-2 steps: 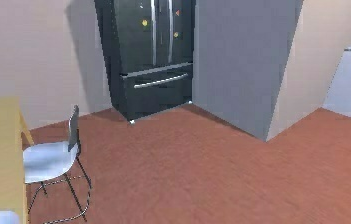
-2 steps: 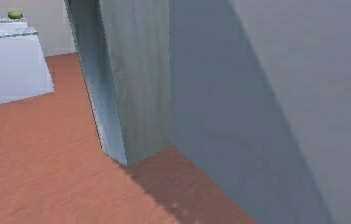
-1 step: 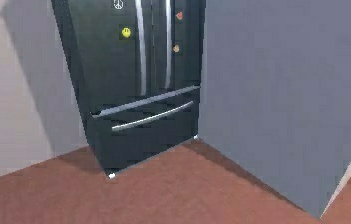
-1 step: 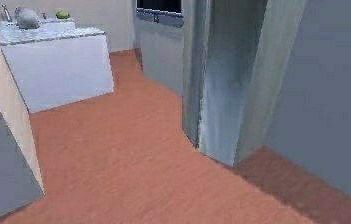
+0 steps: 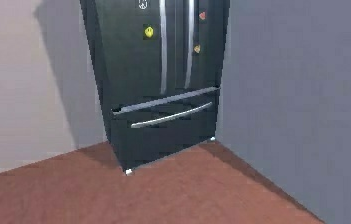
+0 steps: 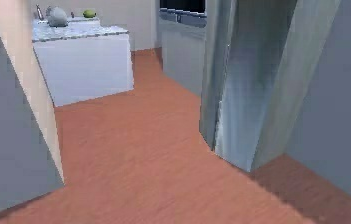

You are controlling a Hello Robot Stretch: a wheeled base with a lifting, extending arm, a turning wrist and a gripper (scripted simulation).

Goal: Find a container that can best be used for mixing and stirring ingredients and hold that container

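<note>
A tall black double-door refrigerator (image 5: 158, 75) stands in a grey corner on reddish wooden floor (image 5: 183, 195). A white surface (image 6: 83, 65) carries small objects. The pincer's state cannot be told.

You're seeing soft, even light in both views. The dark fridge (image 5: 158, 80) casts a grey shadow on the wall (image 5: 18, 90) to its left, and its handles (image 5: 164, 50) catch pale streaks. Uprights lean near the arm side view's edges.
</note>
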